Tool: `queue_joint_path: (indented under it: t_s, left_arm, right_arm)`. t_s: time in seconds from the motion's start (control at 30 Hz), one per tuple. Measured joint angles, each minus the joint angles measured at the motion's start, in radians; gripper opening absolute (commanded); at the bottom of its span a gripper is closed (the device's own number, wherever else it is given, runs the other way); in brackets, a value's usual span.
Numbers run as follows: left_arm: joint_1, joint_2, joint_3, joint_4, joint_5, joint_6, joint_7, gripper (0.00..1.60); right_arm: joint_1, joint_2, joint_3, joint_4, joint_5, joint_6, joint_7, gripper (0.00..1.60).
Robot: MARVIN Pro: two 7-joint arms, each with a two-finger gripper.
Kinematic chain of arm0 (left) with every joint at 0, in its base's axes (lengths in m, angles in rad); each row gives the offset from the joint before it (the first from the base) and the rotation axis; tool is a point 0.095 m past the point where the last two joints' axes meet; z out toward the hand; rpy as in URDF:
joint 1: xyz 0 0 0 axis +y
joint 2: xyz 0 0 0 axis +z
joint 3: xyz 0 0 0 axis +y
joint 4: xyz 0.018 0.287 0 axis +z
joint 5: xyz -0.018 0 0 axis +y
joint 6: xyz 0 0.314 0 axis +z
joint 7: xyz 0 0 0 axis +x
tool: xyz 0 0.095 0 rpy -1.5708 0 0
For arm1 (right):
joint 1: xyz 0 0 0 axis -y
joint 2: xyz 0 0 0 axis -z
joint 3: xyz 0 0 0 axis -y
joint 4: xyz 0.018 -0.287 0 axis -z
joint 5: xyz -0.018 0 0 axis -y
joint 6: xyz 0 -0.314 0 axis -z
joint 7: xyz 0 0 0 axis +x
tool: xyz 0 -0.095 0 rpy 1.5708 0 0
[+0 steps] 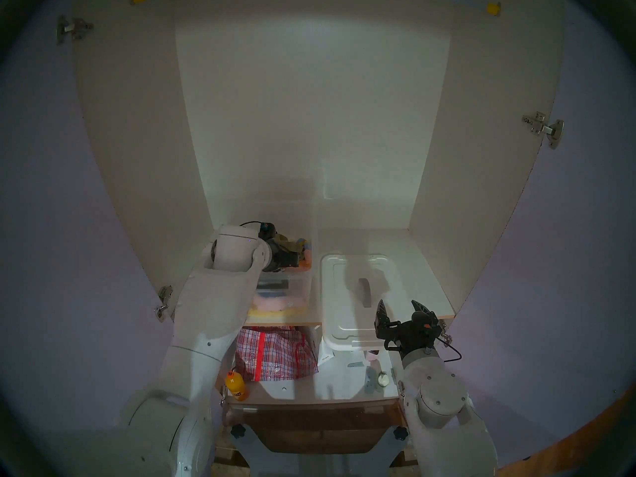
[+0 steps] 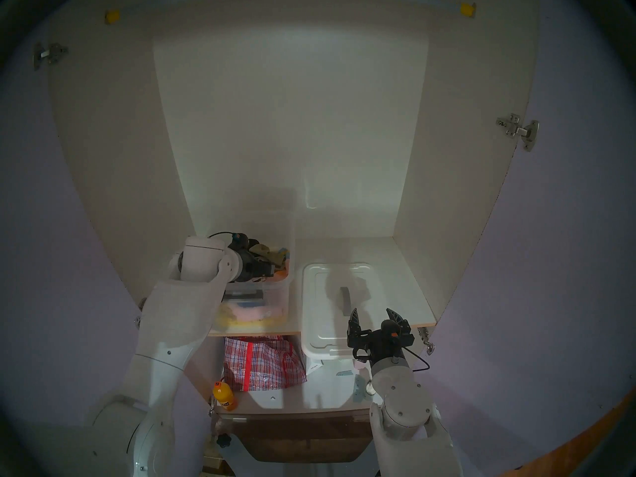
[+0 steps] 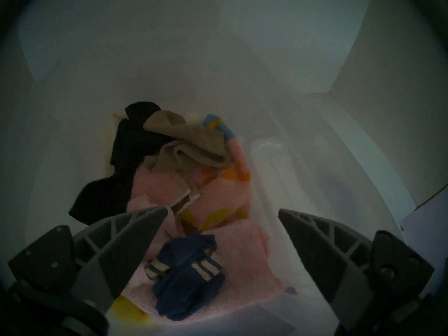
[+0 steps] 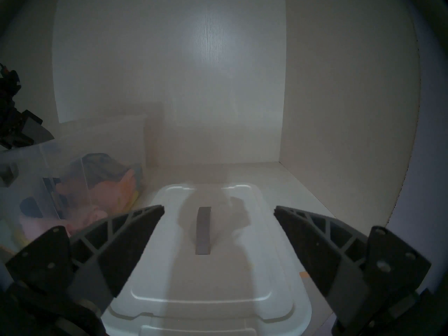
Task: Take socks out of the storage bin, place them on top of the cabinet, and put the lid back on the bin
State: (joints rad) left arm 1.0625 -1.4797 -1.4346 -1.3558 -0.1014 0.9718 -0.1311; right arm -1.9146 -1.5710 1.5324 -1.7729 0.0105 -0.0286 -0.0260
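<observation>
The left gripper [image 3: 223, 210] has its jaws spread wide and holds nothing; the navy socks [image 3: 188, 275] lie just below and between the fingertips, on pink cloth [image 3: 244, 255] inside the storage bin [image 1: 299, 283], their bundle running roughly along the gripper's pointing line. The right gripper [image 1: 401, 309], also spread and empty, hangs over the near end of the lid [image 1: 347, 300], which lies on the cabinet [image 1: 420, 276] shelf beside the bin. So the left arm is clearly nearer to the socks.
</observation>
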Motion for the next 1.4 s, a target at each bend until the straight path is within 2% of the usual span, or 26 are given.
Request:
queue_joint_path:
  t_s: [0.17, 0.4, 0.57, 0.63, 0.77, 1.03, 1.17, 1.23, 1.4]
  left_arm:
    - [-0.093, -0.001, 0.0, 0.045, 0.02, -0.001, 0.021, 1.6]
    - [-0.216, 0.031, 0.097, 0.282, 0.043, -0.003, 0.023, 1.6]
    - [-0.234, 0.072, 0.165, 0.22, 0.072, -0.003, 0.019, 1.6]
    - [-0.211, 0.099, 0.205, 0.153, 0.078, -0.003, 0.017, 1.6]
    - [-0.198, 0.107, 0.216, 0.128, 0.078, -0.003, 0.012, 1.6]
    - [-0.197, 0.105, 0.201, 0.139, 0.066, -0.003, 0.002, 1.6]
    - [-0.258, 0.068, 0.142, 0.25, 0.033, -0.003, -0.014, 1.6]
    - [-0.292, 0.063, 0.132, 0.31, 0.025, -0.003, -0.019, 1.6]
    - [-0.394, 0.055, 0.164, 0.495, 0.02, -0.003, -0.034, 1.6]
  right_arm:
    - [0.0, 0.0, 0.0, 0.0, 0.0, 0.0, 0.0, 1.6]
    - [-0.001, 0.001, 0.0, -0.002, 0.0, 0.0, 0.0, 1.6]
    - [-0.001, 0.001, -0.001, -0.002, 0.001, 0.0, 0.0, 1.6]
    - [-0.001, 0.001, -0.001, -0.002, 0.001, 0.0, 0.0, 1.6]
    - [-0.001, 0.001, -0.001, -0.003, 0.001, 0.0, 0.0, 1.6]
    - [-0.001, 0.001, -0.001, -0.003, 0.001, 0.0, 0.0, 1.6]
    - [-0.001, 0.002, -0.001, -0.003, 0.001, 0.0, 0.0, 1.6]
    - [-0.001, 0.002, -0.001, -0.003, 0.001, 0.0, 0.0, 1.6]
    - [-0.001, 0.002, -0.001, -0.002, 0.001, 0.0, 0.0, 1.6]
